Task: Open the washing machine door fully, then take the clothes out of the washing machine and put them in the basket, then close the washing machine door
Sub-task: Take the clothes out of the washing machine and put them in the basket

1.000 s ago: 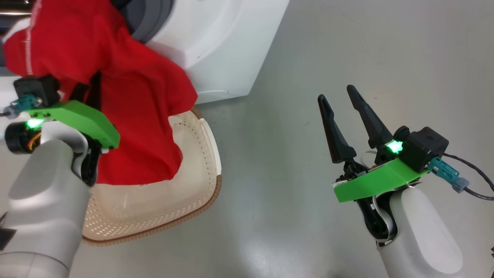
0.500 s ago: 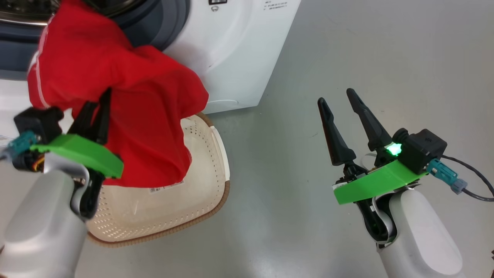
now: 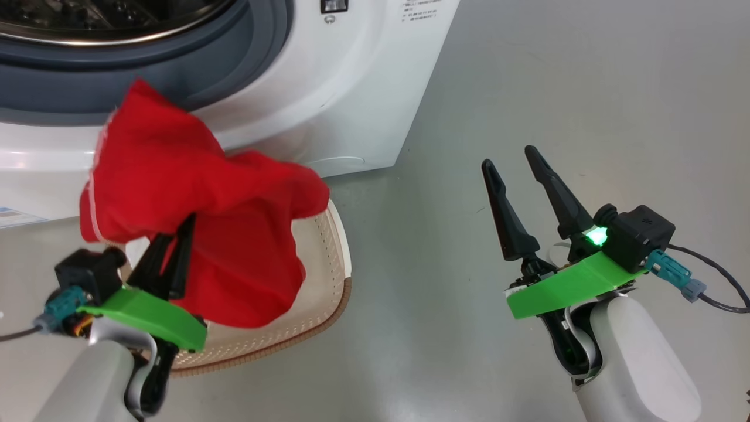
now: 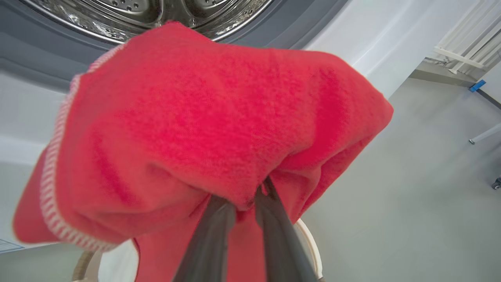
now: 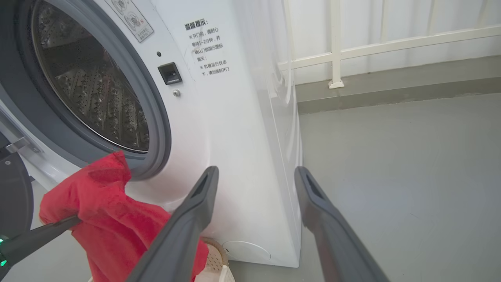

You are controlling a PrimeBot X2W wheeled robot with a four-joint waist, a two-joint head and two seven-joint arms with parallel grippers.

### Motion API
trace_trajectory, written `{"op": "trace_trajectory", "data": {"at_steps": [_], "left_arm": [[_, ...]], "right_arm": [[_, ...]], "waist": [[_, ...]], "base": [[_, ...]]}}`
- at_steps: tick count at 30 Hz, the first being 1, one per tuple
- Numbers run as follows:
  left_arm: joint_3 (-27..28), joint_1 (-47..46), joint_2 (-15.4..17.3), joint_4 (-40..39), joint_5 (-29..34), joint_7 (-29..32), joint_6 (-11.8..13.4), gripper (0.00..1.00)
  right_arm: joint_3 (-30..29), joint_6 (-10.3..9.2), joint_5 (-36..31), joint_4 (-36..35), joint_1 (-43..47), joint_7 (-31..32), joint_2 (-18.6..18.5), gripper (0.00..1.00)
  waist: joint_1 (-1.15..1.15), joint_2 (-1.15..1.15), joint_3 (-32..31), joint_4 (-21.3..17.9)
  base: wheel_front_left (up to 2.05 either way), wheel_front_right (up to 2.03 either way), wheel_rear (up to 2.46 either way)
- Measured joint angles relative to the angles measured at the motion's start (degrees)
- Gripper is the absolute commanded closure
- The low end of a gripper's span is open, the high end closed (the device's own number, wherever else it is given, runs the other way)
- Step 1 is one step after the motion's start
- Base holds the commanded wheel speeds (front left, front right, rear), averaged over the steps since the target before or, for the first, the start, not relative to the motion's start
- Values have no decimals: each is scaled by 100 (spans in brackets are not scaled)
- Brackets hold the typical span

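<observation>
The red clothes (image 3: 222, 205) hang bunched from my left gripper (image 3: 186, 225), which is shut on them with its tips buried in the fabric (image 4: 246, 196). They dangle over the cream basket (image 3: 345, 287), below the open mouth of the washing machine (image 3: 351, 88). The steel drum (image 5: 90, 90) looks dark, and no cloth shows in the part I see. The black rim of the washing machine door (image 5: 13, 192) stands swung open at the left edge of the right wrist view. My right gripper (image 3: 511, 159) is open and holds nothing, over the floor to the right of the machine.
Bare grey floor (image 3: 586, 88) spreads to the right of the machine and basket. A white railing (image 5: 372, 43) runs along the wall behind the machine. A blue sticker (image 3: 14, 217) marks the washer's lower front. A dark cable (image 3: 720, 281) trails from my right wrist.
The head camera has tilted, showing more of the washer front. My left gripper has drawn the red clothes away from the drum mouth toward the basket. The right gripper has held still.
</observation>
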Motion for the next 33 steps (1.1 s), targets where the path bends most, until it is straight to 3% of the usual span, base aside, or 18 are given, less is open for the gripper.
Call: {"op": "trace_trajectory", "data": {"at_steps": [6,14,25,33], "left_arm": [[-114,47,-10,431,-49,77,16,100],[-479,-357,-234,1956,-49,179,-272,100],[-835,-1164,-615,3655,-143,253,-376,100],[-1182,-1488,-797,4225,-405,503,-376,100]], "right_arm": [[58,0,0,-3,-2,0,-5,0],[110,0,0,-47,-21,0,-10,0],[120,0,-8,-109,-91,0,-4,0],[141,0,-8,-135,-187,0,8,0]], "waist": [[0,0,79,-23],[0,0,274,-161],[0,0,619,-349],[0,0,817,-505]], "base": [[0,0,0],[0,0,0],[0,0,0],[0,0,0]]}}
